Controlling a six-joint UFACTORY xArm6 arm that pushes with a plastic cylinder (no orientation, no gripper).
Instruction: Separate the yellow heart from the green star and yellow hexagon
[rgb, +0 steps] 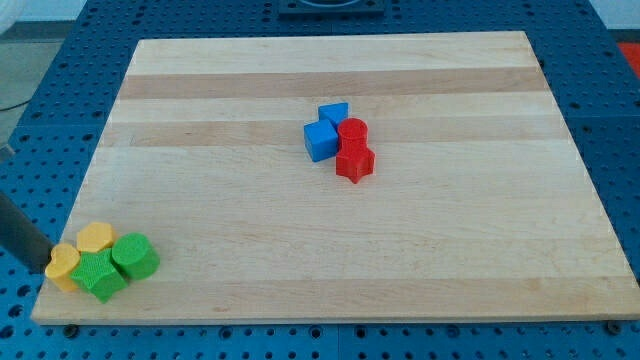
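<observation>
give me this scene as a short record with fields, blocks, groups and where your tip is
board: wooden board on a blue pegboard table
bottom-left cluster: two yellow blocks, and, packed tight with a green star and another green block
yellow shapes: one heart, one hexagon
centre cluster: two blue blocks, and, against two red blocks, and
my tip: at the board's left edge, just left of the leftmost yellow block; contact unclear
</observation>
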